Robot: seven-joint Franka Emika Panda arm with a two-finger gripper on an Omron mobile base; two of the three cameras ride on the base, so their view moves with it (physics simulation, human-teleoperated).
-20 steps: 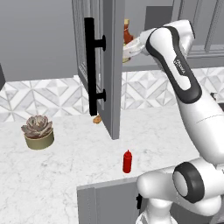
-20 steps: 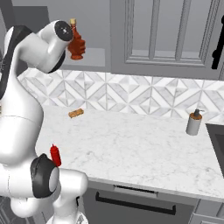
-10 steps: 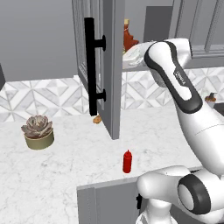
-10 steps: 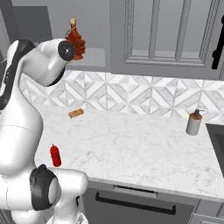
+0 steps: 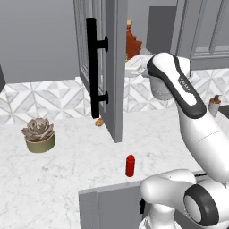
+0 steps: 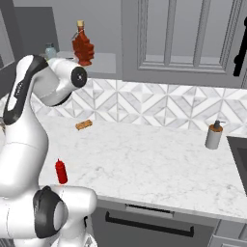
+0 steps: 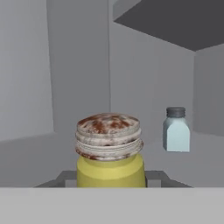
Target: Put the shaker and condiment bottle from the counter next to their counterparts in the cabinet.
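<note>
Two things have to go up into the cabinet (image 5: 114, 67), and only one of them is there so far. The gripper (image 7: 111, 177) is clenched on the shaker (image 7: 110, 151), a little yellow jar with a speckled cap, and holds it upright inside the cabinet so nothing spills. The jar is near a pale blue shaker (image 7: 176, 130) that stands deeper in the cabinet. I cannot tell if the jar touches the shelf yet. A dark orange-red bottle (image 6: 83, 46) also stands in the cabinet, toward its front edge. The cabinet door is swung wide so the arm can reach in. The condiment bottle (image 5: 130, 164), small and red, waits upright on the counter (image 5: 67, 179), below the cabinet and near the counter's front edge. It should go beside the orange-red bottle later.
</note>
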